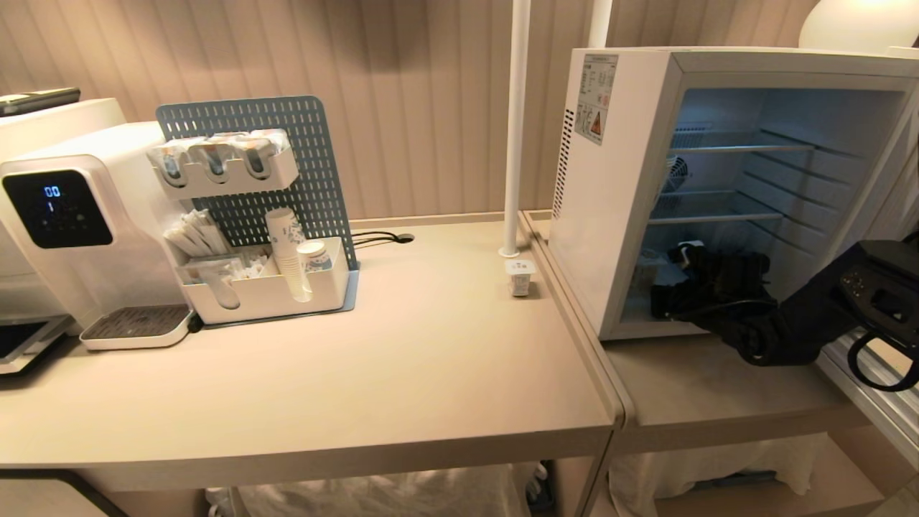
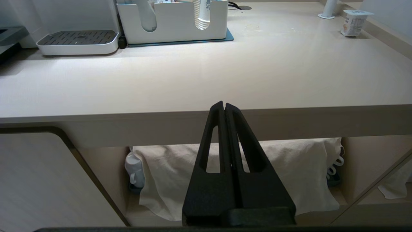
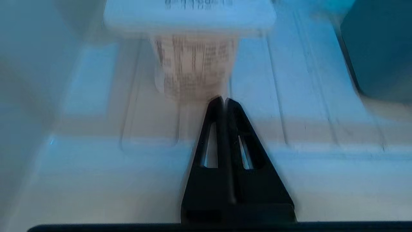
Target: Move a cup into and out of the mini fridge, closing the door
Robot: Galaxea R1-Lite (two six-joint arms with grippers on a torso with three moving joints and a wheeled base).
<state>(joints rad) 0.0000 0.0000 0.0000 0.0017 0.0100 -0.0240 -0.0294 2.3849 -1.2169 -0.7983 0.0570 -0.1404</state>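
Note:
The white mini fridge (image 1: 617, 215) stands on the right counter, its door (image 1: 906, 187) swung open at the far right. My right arm reaches into the bottom compartment. My right gripper (image 3: 224, 100) is shut and holds nothing. Its tips sit close in front of the base of a small white cup (image 3: 193, 48) standing on the fridge floor; whether they touch it I cannot tell. A second cup (image 1: 518, 276) (image 2: 353, 22) stands on the table beside the white pole. My left gripper (image 2: 224, 104) is shut and empty, parked below the table's front edge.
A white pole (image 1: 515, 129) rises next to the fridge's left wall. A blue pegboard organiser (image 1: 258, 215) with stacked paper cups and a water dispenser (image 1: 72, 222) stand at the back left. Clear shelves (image 1: 725, 215) span the fridge above my arm.

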